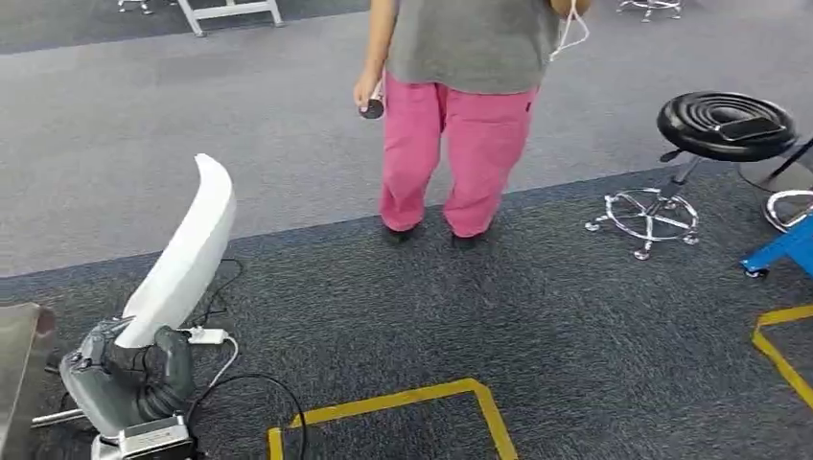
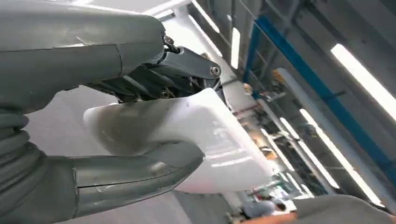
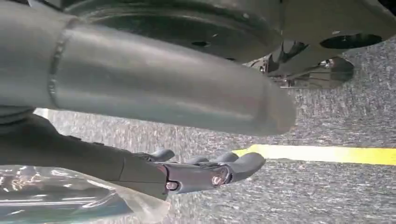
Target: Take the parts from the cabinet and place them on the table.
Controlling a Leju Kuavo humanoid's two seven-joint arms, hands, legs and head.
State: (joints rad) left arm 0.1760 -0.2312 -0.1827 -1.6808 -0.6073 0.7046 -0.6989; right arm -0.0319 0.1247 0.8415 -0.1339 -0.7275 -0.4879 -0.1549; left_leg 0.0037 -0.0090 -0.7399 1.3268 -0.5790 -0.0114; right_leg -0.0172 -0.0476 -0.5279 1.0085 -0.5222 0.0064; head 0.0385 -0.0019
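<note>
A long, curved white plastic part (image 1: 187, 254) stands up from my left hand (image 1: 134, 369) at the lower left of the head view. My hand grips its lower end. In the left wrist view the same white part (image 2: 219, 140) is clamped between the thick grey thumb (image 2: 130, 175) and the darker fingers (image 2: 187, 65). My right hand (image 3: 196, 170) hangs over the grey carpet with its fingers stretched out, holding nothing. A piece of clear plastic wrap (image 3: 60, 196) lies close beside it.
A person in pink trousers (image 1: 460, 144) stands ahead on the carpet, holding a small dark thing. A black stool (image 1: 726, 125) and a blue frame (image 1: 781, 249) stand at the right. Yellow floor tape (image 1: 412, 398), cables and a power strip (image 1: 206, 335) lie near. A metal surface (image 1: 19, 355) shows at the left edge.
</note>
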